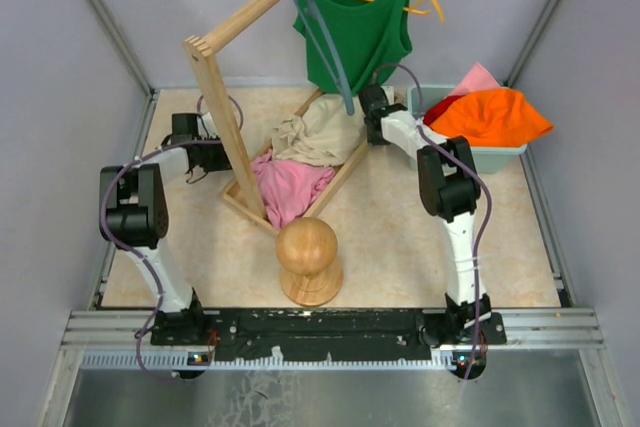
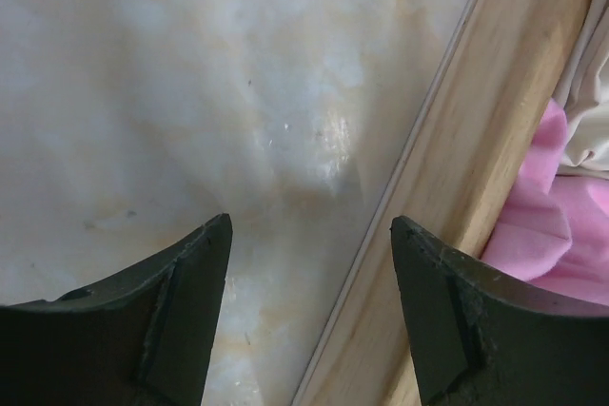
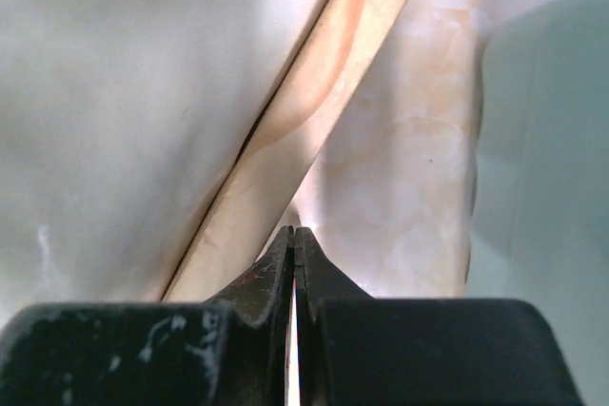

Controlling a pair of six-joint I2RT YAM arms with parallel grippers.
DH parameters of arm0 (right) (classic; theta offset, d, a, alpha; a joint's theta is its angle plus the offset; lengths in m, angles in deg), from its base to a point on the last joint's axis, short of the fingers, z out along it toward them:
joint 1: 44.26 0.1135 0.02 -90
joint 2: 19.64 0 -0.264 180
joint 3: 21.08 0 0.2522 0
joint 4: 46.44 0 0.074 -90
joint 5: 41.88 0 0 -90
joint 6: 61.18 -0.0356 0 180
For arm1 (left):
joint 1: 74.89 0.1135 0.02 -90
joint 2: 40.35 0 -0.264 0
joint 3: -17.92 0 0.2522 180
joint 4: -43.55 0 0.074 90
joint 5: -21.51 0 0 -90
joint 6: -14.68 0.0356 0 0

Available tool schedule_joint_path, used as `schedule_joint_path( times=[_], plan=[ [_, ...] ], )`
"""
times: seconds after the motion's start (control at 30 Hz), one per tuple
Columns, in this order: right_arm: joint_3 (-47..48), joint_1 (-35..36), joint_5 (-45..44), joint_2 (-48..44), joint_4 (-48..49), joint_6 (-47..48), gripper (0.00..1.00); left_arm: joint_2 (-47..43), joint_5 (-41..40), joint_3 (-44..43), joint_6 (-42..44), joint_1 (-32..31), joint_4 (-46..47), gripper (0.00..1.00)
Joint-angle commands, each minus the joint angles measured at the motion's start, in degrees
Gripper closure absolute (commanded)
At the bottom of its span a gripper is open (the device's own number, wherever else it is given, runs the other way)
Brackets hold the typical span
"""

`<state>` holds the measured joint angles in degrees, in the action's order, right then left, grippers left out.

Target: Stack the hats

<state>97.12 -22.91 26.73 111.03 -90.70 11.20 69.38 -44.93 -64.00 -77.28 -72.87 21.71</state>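
The left jaws are held apart over the surface [image 2: 238, 92] beside a wooden tray [image 2: 476, 168], and the right jaws are pressed together between that tray and a bin [image 1: 500, 154], in which the hats [image 1: 495, 115] are heaped.

An orange hat [image 1: 495, 115] lies on top in a pale green bin [image 1: 500, 155] at the far right; a red hat [image 1: 443, 107] and a pink hat [image 1: 478, 77] show under it; a wooden tray [image 1: 240, 202] in the middle holds a beige cloth [image 1: 315, 132] and a pink cloth [image 1: 290, 185]; a round wooden head form [image 1: 308, 252] stands near the tray; the left gripper [image 1: 222, 155] is beside a leaning wooden frame [image 1: 225, 127]; the right gripper [image 1: 372, 107] is between tray and bin; a green tank top [image 1: 360, 32] hangs behind.
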Motion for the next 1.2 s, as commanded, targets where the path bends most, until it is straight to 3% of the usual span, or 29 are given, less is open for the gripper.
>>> schedule_joint_path(
  times=[0.0, 0.23, 0.47, 0.67, 0.9, 1.17],
  plan=[
    [4.8, 7.5, 8.1, 1.0, 6.6, 3.1, 1.00, -2.9, 4.0, 5.7, -2.9, -0.3, -0.8, 0.26],
    [4.5, 14.0, 13.2, 1.7, 7.9, 3.3, 1.00, -13.3, 0.7, 16.8, -4.8, -0.3, -2.9, 0.27],
    [9.4, 19.8, 16.8, 5.4, 5.5, 1.6, 1.00, -25.0, -12.5, 20.5, -9.0, 0.2, -7.8, 0.24],
    [10.0, 21.4, 19.1, 5.7, 4.2, -1.4, 1.00, -34.4, -18.1, 15.5, -14.3, 1.2, -12.5, 0.20],
    [1.9, 21.2, 22.3, -2.4, 3.2, -1.4, 1.00, -43.1, -15.6, 9.3, -18.9, 1.3, -14.7, 0.21],
    [-9.3, 21.1, 29.9, -9.1, 3.3, -3.5, 1.00, -52.7, -20.9, -4.7, -17.9, 1.4, -17.2, 0.23]
  ],
)
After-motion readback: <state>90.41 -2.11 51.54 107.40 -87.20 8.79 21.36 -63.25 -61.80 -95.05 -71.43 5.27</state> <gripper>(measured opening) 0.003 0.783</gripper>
